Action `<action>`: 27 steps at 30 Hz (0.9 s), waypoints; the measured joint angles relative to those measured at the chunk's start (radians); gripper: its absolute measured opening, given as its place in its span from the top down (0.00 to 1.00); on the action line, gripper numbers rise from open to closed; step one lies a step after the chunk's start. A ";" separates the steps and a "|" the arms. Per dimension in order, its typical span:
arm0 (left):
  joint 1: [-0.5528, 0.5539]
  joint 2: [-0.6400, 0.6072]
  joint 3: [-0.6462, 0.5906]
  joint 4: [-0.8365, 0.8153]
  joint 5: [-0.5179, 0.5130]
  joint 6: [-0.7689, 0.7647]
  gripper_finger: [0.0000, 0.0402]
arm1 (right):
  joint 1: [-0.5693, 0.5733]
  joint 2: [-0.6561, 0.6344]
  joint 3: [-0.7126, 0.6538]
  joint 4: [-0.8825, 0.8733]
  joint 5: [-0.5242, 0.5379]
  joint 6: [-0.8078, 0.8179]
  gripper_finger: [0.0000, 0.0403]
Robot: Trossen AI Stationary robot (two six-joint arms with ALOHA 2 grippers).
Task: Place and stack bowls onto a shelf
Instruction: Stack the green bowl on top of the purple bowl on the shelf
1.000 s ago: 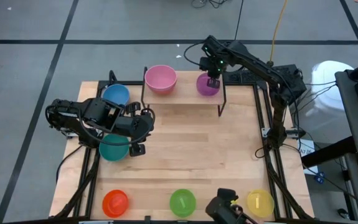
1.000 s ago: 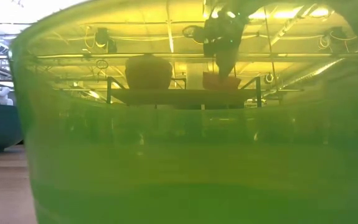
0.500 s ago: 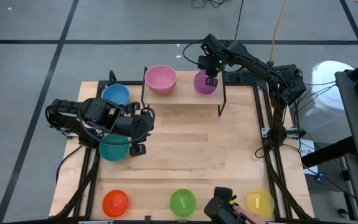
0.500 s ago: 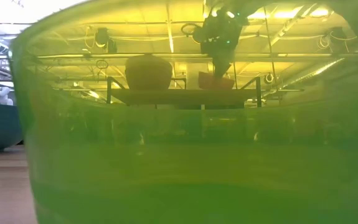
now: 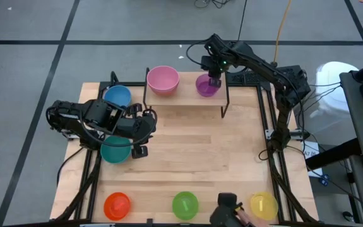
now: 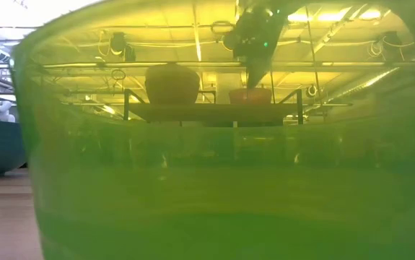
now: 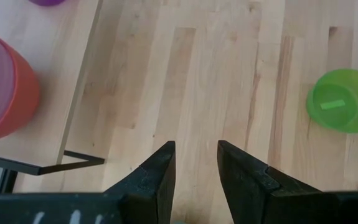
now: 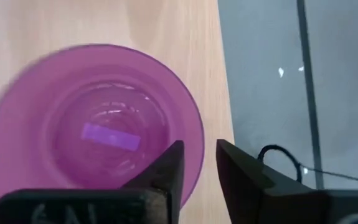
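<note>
Bowls are the working items: the purple bowl sits upright on the shelf, near its right end, beside the pink bowl, which is stacked on a red bowl. My right hand hangs at the purple bowl's rim, the rim between its parted fingers; I judge the grip slack, so the bowl rests on the shelf. My left hand waits over the bench, open and empty, next to the teal bowl, with the blue bowl beyond. Orange, green and yellow bowls line the near edge. I judge these bowls light, stiff, thin-walled and smooth, liable to slide or tip. Take hold across the rim, one finger inside, one outside, and lift straight up.
</note>
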 joint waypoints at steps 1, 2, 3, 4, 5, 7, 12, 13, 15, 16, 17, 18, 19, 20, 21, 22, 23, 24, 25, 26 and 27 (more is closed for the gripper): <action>0.000 0.000 0.000 0.000 0.003 0.001 0.69 | 0.009 -0.015 0.000 -0.003 0.000 -0.001 0.77; 0.000 0.000 0.000 0.000 0.008 0.001 0.69 | 0.021 -0.034 0.000 -0.007 0.000 -0.001 0.77; 0.000 0.000 0.000 -0.001 0.011 0.001 0.69 | 0.034 -0.055 0.000 -0.016 0.000 -0.002 0.77; 0.000 0.000 0.000 -0.001 0.016 0.002 0.69 | 0.050 -0.078 0.000 -0.024 0.000 -0.002 0.77; 0.000 0.000 0.000 -0.001 0.019 0.005 0.69 | 0.066 -0.103 0.000 -0.028 0.000 -0.002 0.77; 0.000 0.000 0.000 -0.001 0.028 0.009 0.69 | 0.101 -0.158 0.000 -0.040 0.000 -0.003 0.77; 0.000 0.010 0.000 0.010 0.063 -0.055 0.69 | 0.202 -0.305 0.000 -0.047 0.005 0.048 0.77; 0.000 0.017 0.001 0.013 0.063 -0.072 0.69 | 0.222 -0.332 0.000 -0.047 0.006 0.067 0.77; -0.009 0.039 0.000 0.013 0.064 -0.083 0.69 | 0.267 -0.383 0.000 -0.047 0.033 0.101 0.77; -0.015 0.055 0.000 0.013 0.064 -0.082 0.69 | 0.290 -0.404 0.000 -0.047 0.062 0.114 0.77; -0.021 0.075 0.000 0.012 0.064 -0.076 0.69 | 0.311 -0.424 0.000 -0.047 0.094 0.126 0.77; -0.029 0.095 0.000 0.009 0.065 -0.069 0.69 | 0.331 -0.444 0.000 -0.049 0.126 0.136 0.77; -0.037 0.115 0.000 0.009 0.068 -0.067 0.69 | 0.348 -0.463 0.000 -0.051 0.154 0.148 0.77; -0.044 0.138 0.000 0.013 0.072 -0.072 0.69 | 0.366 -0.479 0.000 -0.052 0.177 0.161 0.77; -0.049 0.159 0.000 0.017 0.079 -0.082 0.69 | 0.384 -0.497 0.000 -0.052 0.186 0.174 0.77; -0.055 0.179 0.000 0.022 0.082 -0.099 0.69 | 0.399 -0.515 0.000 -0.054 0.187 0.181 0.77; -0.062 0.197 0.000 0.034 0.082 -0.123 0.69 | 0.416 -0.531 0.000 -0.057 0.184 0.185 0.77; -0.068 0.215 0.000 0.054 0.082 -0.152 0.69 | 0.433 -0.545 0.000 -0.061 0.184 0.186 0.77; -0.075 0.231 0.000 0.081 0.083 -0.182 0.69 | 0.451 -0.558 0.000 -0.067 0.185 0.184 0.77; -0.081 0.248 0.000 0.114 0.093 -0.209 0.69 | 0.467 -0.569 0.001 -0.073 0.184 0.177 0.77; -0.088 0.266 0.000 0.150 0.111 -0.234 0.69 | 0.480 -0.578 0.000 -0.077 0.184 0.171 0.77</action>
